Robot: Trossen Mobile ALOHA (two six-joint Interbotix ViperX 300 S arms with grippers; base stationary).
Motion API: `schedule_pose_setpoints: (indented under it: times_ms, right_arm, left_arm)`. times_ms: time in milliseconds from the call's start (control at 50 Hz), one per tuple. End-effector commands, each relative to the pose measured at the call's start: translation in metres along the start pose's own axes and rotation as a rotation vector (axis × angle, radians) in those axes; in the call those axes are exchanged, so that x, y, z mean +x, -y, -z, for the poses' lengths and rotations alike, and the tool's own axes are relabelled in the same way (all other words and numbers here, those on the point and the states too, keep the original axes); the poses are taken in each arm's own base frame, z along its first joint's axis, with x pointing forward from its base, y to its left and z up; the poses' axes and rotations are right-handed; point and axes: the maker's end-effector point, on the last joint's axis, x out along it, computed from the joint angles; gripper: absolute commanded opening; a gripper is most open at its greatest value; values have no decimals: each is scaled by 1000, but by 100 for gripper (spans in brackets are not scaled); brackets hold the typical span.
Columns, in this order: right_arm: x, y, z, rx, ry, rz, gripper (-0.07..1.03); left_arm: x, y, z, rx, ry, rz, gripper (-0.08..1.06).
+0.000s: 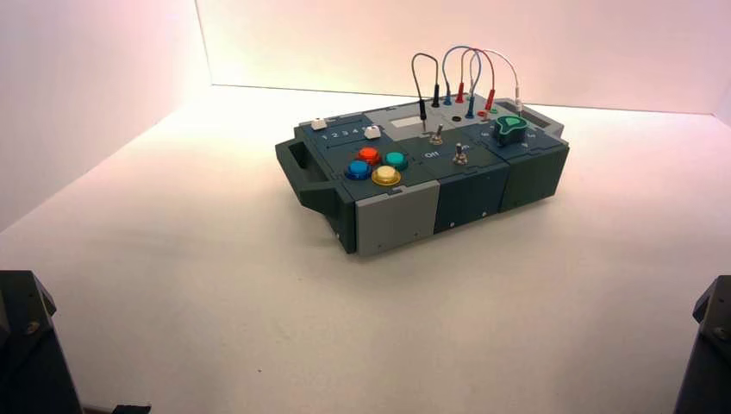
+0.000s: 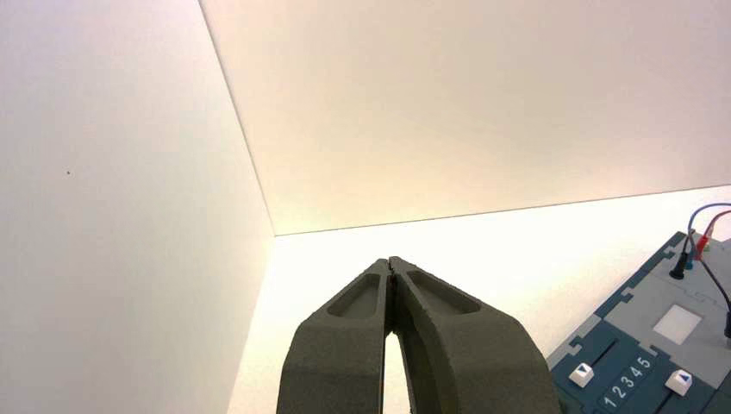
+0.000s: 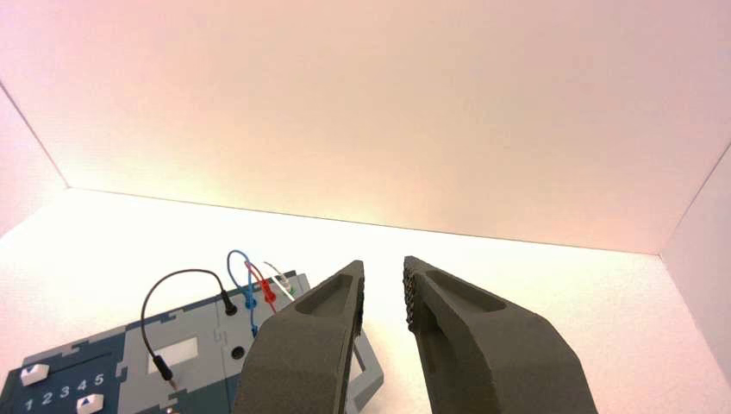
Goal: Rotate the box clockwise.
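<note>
The long flat dark-teal and grey box [image 1: 448, 185] lies on the white table, turned at an angle, with its left end handle [image 1: 302, 168] toward my left. On top it has four round buttons [image 1: 377, 164], two toggle switches [image 1: 448, 144], a green knob [image 1: 509, 129] and looped plug wires [image 1: 461, 73]. Part of the box shows in the left wrist view [image 2: 655, 354] and in the right wrist view [image 3: 129, 366]. My left gripper [image 2: 392, 263] is shut and empty, held back from the box. My right gripper [image 3: 384, 280] is open and empty, also held back.
Both arms sit parked at the near corners, the left arm [image 1: 26, 345] and the right arm [image 1: 707, 345]. White walls [image 1: 95, 86] close in the table at the left and back. White slider tabs [image 2: 583, 373] and numbers 1 to 5 sit on the box's far left part.
</note>
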Motion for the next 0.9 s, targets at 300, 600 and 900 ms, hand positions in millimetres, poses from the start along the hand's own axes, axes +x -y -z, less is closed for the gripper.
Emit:
schedule_pose_setpoints:
  times_ms: [300,600,900]
  right_arm:
    - [0,0,-10,-13,2,-2,27]
    - [0,-4,-19,-27,-64,-23,10]
    - [26,-9,-37,-49,-238,-52,9]
  left_arm:
    - [0,-1,-7,4,17,-3,-3]
    - [-2,24,-7,-21,-101,116,-3]
    - [-16,50,7,-42,-401,269,-3]
